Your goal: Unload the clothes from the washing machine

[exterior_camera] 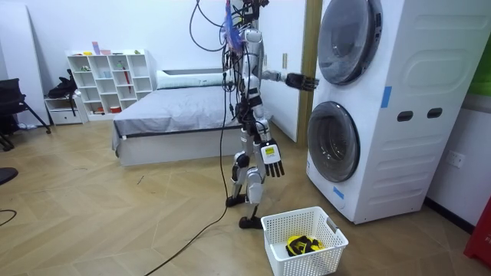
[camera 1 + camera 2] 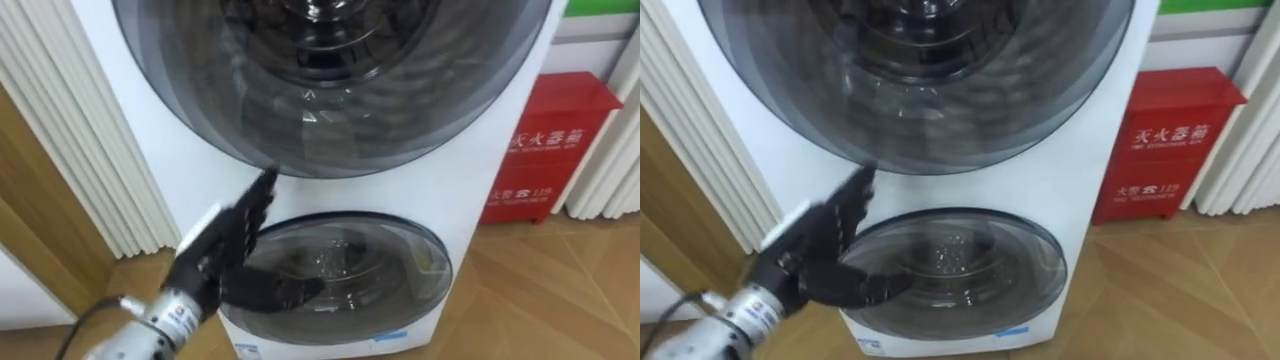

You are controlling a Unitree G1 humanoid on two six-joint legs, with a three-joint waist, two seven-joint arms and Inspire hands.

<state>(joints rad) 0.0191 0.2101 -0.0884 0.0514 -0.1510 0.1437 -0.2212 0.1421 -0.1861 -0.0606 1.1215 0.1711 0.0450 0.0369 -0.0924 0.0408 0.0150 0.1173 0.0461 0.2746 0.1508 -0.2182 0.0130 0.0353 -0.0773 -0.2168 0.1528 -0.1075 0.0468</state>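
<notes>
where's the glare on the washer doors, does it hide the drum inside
Left eye view: pale reflected streaks cross the upper door, dimming the drum behind; the lower door has a small bright glint at its middle, beside the open left hand. Room view: both doors carry a soft grey sheen, no hard glare; the right hand hangs open.

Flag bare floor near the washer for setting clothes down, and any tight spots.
Bare wood floor between bed and basket; also before the red cabinet. Tight: between basket and washing machine; left robot hand sits at the strip between its closed doors.
</notes>
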